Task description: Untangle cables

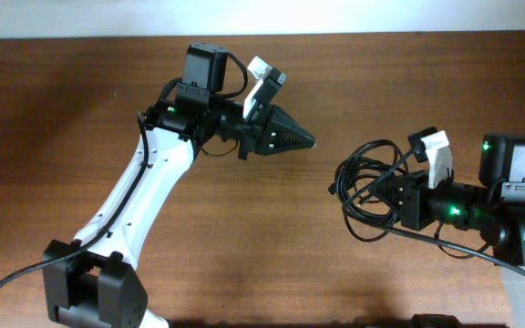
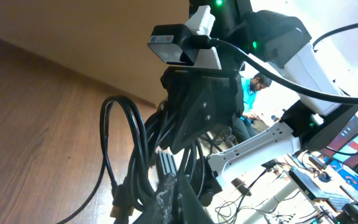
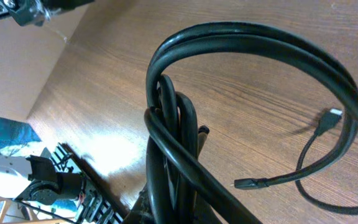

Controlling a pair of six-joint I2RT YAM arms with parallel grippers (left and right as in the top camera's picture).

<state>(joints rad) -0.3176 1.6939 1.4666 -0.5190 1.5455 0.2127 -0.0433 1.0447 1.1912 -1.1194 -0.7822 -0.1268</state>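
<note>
On my right gripper (image 1: 383, 193) the fingertips lie buried under the cables (image 3: 229, 38) — clamped or not, I cannot tell — and their loop runs off frame.

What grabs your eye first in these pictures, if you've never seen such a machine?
A tangled bundle of black cables sits at the right of the wooden table, gripped by the right gripper. Opposite, the left gripper, shut to a point, aims at the bundle without touching it. The right wrist view shows thick loops close up, with a small plug beyond.

You'll find no readable text, number or brand here; the small label on the camera (image 2: 169, 45) is too blurred.
</note>
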